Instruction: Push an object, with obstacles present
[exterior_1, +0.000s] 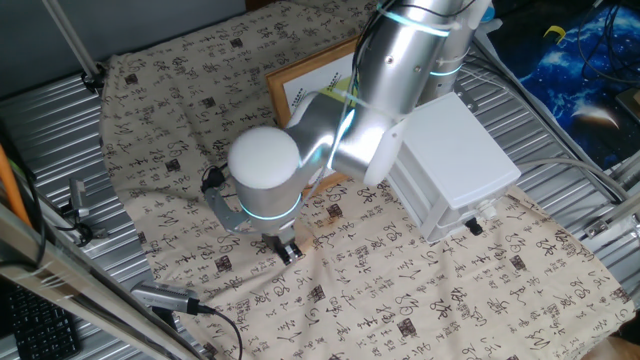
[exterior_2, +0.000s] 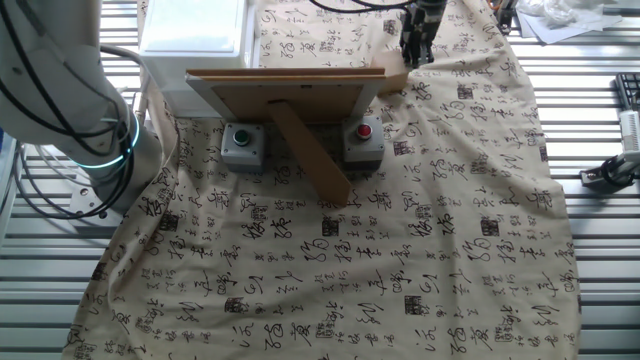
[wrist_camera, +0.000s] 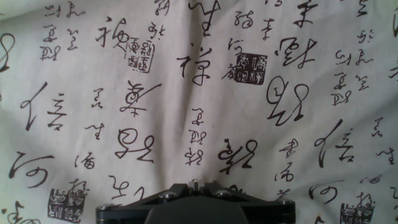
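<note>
The small tan wooden block (exterior_2: 396, 80) sits on the printed cloth, against the right end of the wooden-framed picture (exterior_2: 285, 95). My gripper (exterior_2: 417, 45) stands just beyond the block, close to it, fingers pointing down at the cloth and shut with nothing in them. In one fixed view the gripper (exterior_1: 289, 250) is low over the cloth in front of the picture (exterior_1: 305, 85); the block shows beside the gripper there. The hand view shows only cloth ahead of the shut fingertips (wrist_camera: 194, 183).
A grey box with a red button (exterior_2: 363, 138) and one with a green button (exterior_2: 240, 143) stand behind the picture, beside its prop leg (exterior_2: 312, 155). The large white drawer unit (exterior_1: 455, 160) stands next to the picture. Metal rails edge the table.
</note>
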